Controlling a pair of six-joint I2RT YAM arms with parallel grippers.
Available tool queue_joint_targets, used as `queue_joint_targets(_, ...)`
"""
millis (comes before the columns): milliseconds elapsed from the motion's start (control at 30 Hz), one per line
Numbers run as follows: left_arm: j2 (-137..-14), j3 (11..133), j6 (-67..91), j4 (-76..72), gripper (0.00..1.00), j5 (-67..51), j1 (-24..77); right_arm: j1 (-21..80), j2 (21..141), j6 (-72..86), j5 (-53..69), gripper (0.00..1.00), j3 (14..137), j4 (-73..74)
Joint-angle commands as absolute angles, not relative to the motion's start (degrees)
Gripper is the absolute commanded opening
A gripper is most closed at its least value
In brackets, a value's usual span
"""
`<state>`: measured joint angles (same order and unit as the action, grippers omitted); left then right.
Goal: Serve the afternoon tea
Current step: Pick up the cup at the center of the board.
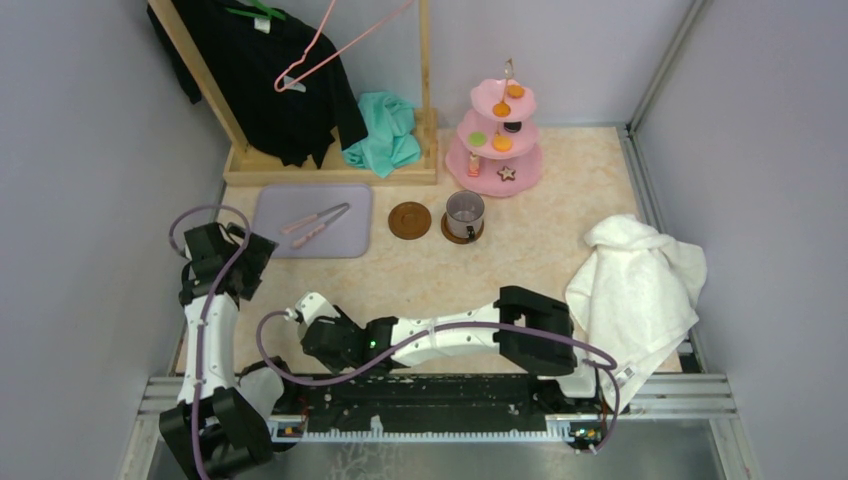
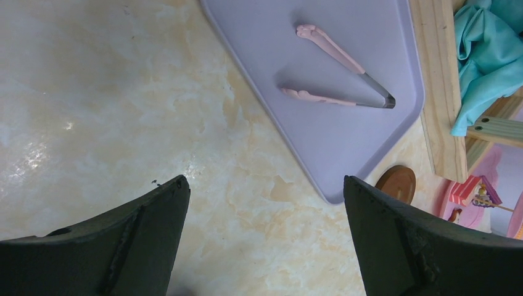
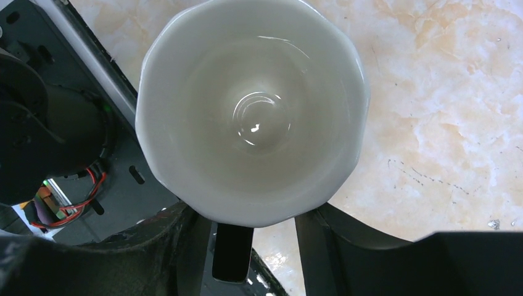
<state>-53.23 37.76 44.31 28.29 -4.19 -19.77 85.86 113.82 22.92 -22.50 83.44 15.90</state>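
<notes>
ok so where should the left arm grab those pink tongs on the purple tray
Probably from straight above, since the tongs lie flat on the tray. Close the open left gripper across both arms near the grey joined end, where they run close together; toward the pink tips they splay apart.

Cream mug (image 3: 253,123): the top of the rim is cut by the right wrist picture's edge; wall and base are hidden beneath the rim.
Right gripper (image 3: 247,243): fingertips are covered by the mug; whether the jaws touch it cannot be told.
Sweets (image 1: 501,108): too small from above to name.
Pink three-tier stand (image 2: 478,217): in the left wrist view only a blurred corner shows, cut by the right edge.
Brown coaster (image 1: 462,240): mostly hidden under the see-through mug (image 1: 465,212).
</notes>
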Motion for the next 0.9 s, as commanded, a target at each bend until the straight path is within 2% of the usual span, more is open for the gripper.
queue_joint_targets(0,-52.4,37.5,44.0,27.3,0.99,-5.0,-20.4,85.2,115.0,22.3,-21.0,0.5,85.2,13.5)
queue_joint_targets(533,-52.5,36.6,44.1,26.8,0.99,-5.2,-20.5,84.6,116.5,22.4,-19.7,0.47,85.1,13.1)
queue_joint_targets(867,-52.5,36.1,43.9,26.7,0.99,-5.6,-20.7,84.3,116.2,22.3,-19.2,0.33,83.8,10.8)
